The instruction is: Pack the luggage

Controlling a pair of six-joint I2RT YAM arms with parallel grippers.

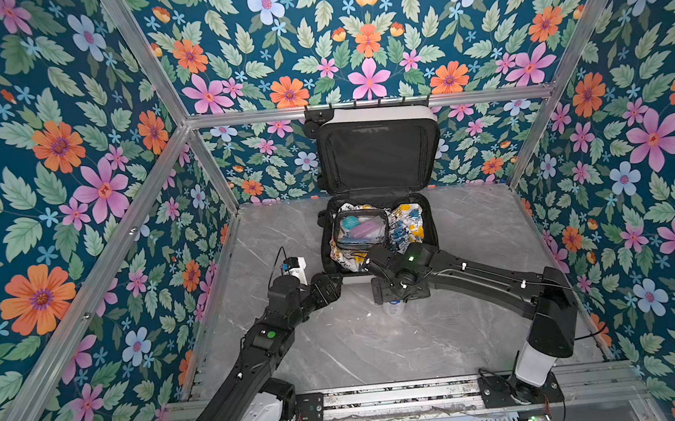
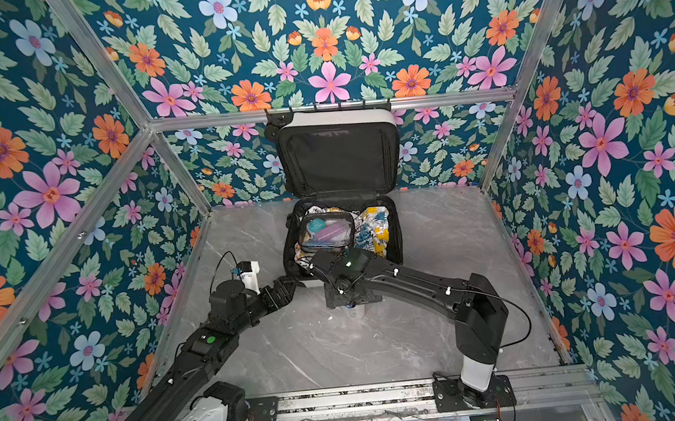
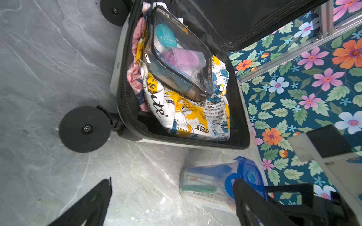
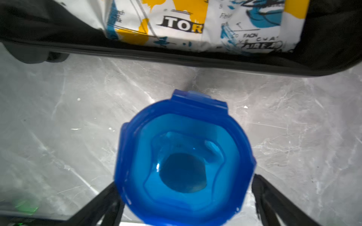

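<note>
Twin high downward views; wrist cameras near luggage (image 3: 240,117)

Just below centre in both top views, the right arm's wrist (image 1: 400,283) hides most of the clear plastic blue-lidded bottle (image 1: 394,308) and, it seems, the near rim of the white hard-shell suitcase (image 1: 376,154)

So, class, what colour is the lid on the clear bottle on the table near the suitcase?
The lid is translucent blue, clearest in the right wrist view.

The pouch (image 1: 360,230) lies on clothes (image 1: 408,223) inside the luggage (image 1: 379,158).
</note>
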